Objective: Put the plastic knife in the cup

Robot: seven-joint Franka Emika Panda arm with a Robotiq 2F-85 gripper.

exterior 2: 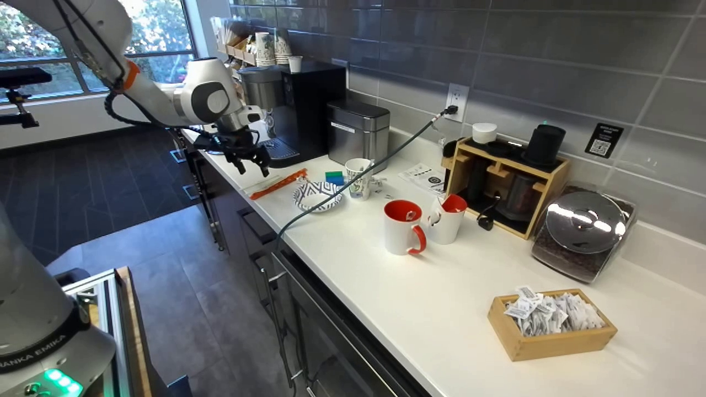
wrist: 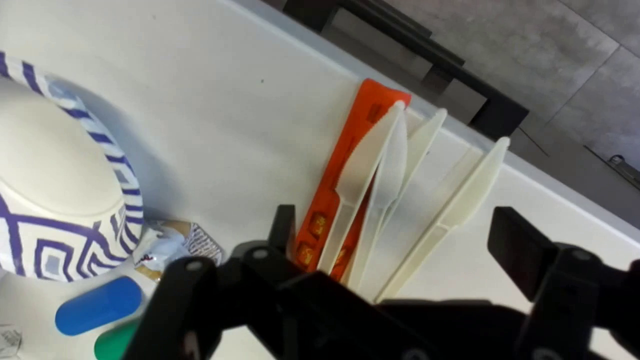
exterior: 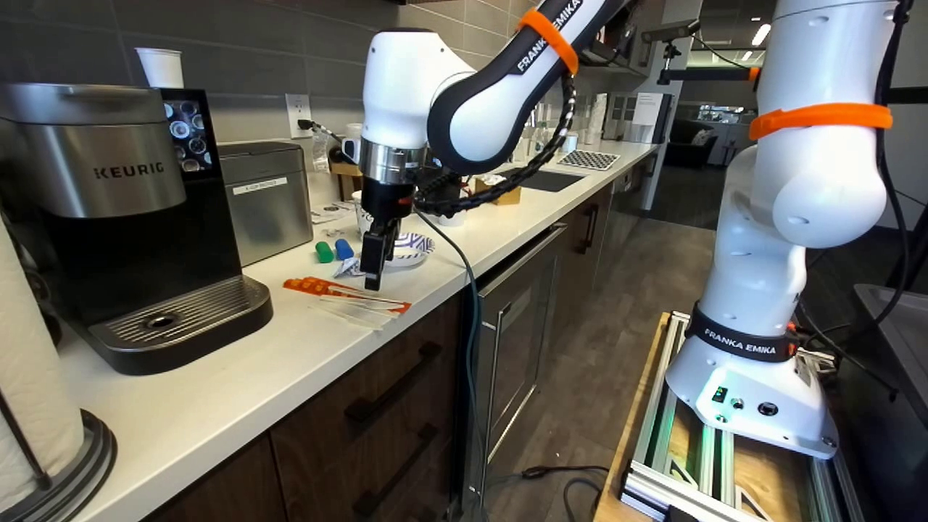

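Note:
Several white plastic knives (wrist: 390,180) lie on the counter in the wrist view, some on top of an orange wrapper (wrist: 320,212). One knife (wrist: 465,202) lies apart from the others. They also show in an exterior view (exterior: 355,313). No orange knife shows. My gripper (wrist: 392,220) is open and empty above the knives, which lie between its fingers; one finger overlaps the wrapper's edge. It shows open in an exterior view (exterior 2: 253,165). A patterned white paper cup (exterior 2: 357,184) stands behind the plate, partly hidden by a cable. No clear tumbler shows.
A patterned paper plate (exterior 2: 308,193) lies near the knives. A blue cylinder (wrist: 97,306), a green cylinder (wrist: 117,342) and a crumpled wrapper (wrist: 172,247) lie beside it. A coffee machine (exterior: 138,167) stands nearby. Two red-lined mugs (exterior 2: 398,234) and a hanging cable (exterior 2: 375,165) are farther along.

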